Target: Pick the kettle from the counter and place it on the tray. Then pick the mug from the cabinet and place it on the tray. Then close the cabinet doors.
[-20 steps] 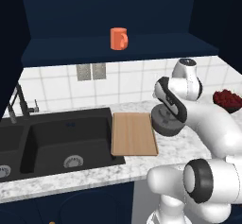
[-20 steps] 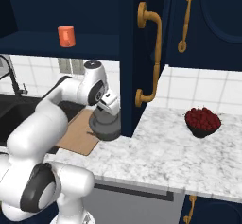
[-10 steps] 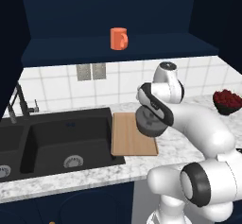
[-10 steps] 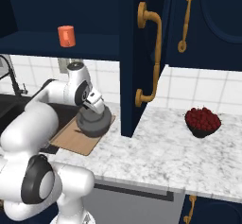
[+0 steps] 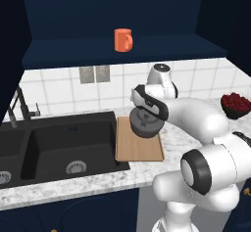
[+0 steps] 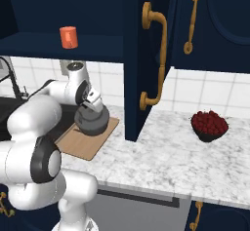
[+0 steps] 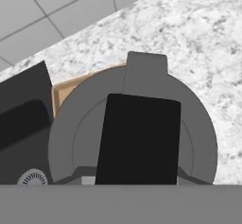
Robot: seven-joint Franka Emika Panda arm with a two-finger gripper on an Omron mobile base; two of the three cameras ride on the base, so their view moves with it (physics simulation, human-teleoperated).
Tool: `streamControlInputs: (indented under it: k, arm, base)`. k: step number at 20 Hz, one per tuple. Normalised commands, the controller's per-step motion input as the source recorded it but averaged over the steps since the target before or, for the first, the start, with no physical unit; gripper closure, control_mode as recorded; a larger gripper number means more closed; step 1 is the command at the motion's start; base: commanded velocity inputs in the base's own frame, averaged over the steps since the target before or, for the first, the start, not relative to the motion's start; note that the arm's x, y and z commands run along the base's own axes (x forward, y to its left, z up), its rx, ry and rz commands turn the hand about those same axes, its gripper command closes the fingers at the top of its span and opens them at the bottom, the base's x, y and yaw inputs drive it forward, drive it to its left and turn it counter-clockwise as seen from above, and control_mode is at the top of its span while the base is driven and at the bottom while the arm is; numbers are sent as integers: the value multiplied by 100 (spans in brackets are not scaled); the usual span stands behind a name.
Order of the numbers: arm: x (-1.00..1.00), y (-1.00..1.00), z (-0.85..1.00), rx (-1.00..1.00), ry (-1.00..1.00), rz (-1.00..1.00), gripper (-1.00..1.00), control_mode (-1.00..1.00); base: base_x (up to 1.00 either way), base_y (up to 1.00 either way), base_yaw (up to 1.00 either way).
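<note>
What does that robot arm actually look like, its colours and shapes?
The arm is made of thick, rounded, glossy white segments, joined by dark grey to black round joints. It ends in a smaller white and dark gripper. No cables or markings are visible on it.

Flat, even rendered light, no clear source. Speckled white-grey marble counter (image 6: 161,162) and white tiled wall (image 5: 59,91) bright; dark navy blue wall cupboard (image 5: 98,11) interior and black sink basin (image 5: 63,145) dim, detail lost. Shadows faint. No glare, no edge distortion. Everything sharp; hand view slightly coarse up close.
</note>
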Motion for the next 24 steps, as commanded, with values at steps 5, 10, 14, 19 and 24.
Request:
streamControlInputs:
  k: [5, 10, 14, 19, 24]
  arm:
    - [41, 16, -13, 1, 0, 7, 100, -100]
    - [38, 6, -25, 1, 0, 4, 100, -100]
    - [40, 0, -29, 0, 0, 2, 100, -100]
    - [33, 0, -32, 0, 0, 1, 100, -100]
    - [10, 0, -30, 0, 0, 2, -100, -100]
  base:
    - [0, 0, 0]
    - [0, 0, 0]
    - [0, 0, 0]
    - [0, 0, 0]
    - [0, 0, 0]
